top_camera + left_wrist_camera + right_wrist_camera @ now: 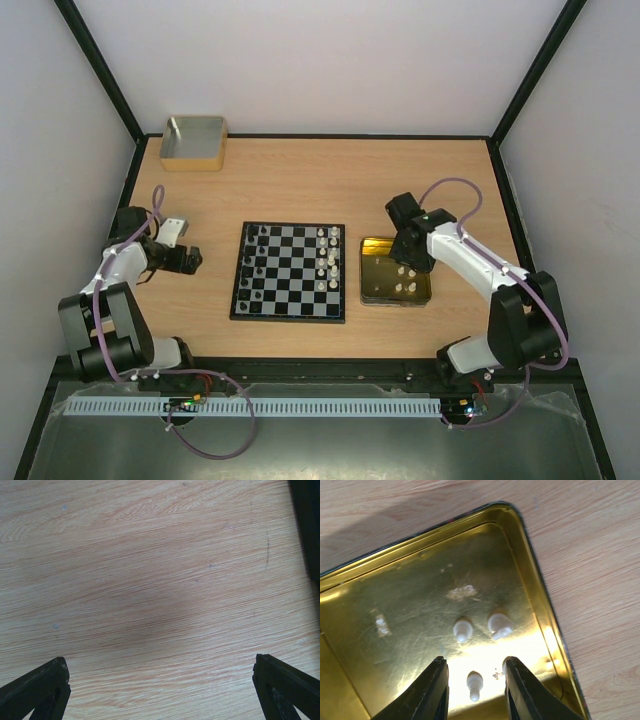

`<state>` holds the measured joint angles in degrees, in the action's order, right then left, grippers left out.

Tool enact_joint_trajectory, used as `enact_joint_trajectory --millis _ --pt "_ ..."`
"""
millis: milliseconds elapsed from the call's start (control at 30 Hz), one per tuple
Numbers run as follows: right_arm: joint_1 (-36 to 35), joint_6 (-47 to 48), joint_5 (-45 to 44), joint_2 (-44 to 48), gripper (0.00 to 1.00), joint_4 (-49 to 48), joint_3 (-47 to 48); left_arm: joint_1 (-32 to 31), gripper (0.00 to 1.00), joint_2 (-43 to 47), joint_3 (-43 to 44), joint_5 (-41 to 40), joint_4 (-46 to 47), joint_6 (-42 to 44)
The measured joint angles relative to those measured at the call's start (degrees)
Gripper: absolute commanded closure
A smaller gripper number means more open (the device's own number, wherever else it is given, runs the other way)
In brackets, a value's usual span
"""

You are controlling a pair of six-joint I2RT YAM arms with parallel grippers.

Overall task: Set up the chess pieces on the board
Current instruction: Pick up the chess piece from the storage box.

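Target piece: a small cream-white plastic chessman (474, 685) sits on the floor of the shallow, shiny gold metal tin (395, 605), near one corner. Two more cream-white chessmen (462, 630) sit just beyond it.
Destination: the flat black-and-pale-grey checked board (289, 272) lies just left of the tin. Black chess pieces (252, 262) fill its left files and white ones (322, 262) its right, with gaps.
Key relation: the chessman lies between the fingers of the right end effector (474, 661), and its length runs along the gap in the wrist view. I cannot tell whether it is upright or lying.
Nearer arm: the right, clearly.
Right end effector state: partly open, with a finger on either side of the chessman and apart from it; it holds nothing.
Left end effector (160, 682): spread wide over the bare wooden desk (150, 580) left of the board, empty.
Likely next move: lower and close on the chessman.
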<state>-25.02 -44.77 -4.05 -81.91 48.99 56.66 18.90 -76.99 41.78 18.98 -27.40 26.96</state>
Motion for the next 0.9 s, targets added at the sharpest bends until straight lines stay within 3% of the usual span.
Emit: enact_joint_trajectory --millis 333,900 --pt "4.11 0.39 0.81 0.59 0.70 -0.68 -2.97 -0.35 0.00 -0.70 -0.02 0.44 0.00 -0.39" --pt "7.54 1.49 3.96 -3.50 0.80 -6.82 -5.68 -0.46 0.01 -0.70 -0.02 0.50 0.02 -0.66"
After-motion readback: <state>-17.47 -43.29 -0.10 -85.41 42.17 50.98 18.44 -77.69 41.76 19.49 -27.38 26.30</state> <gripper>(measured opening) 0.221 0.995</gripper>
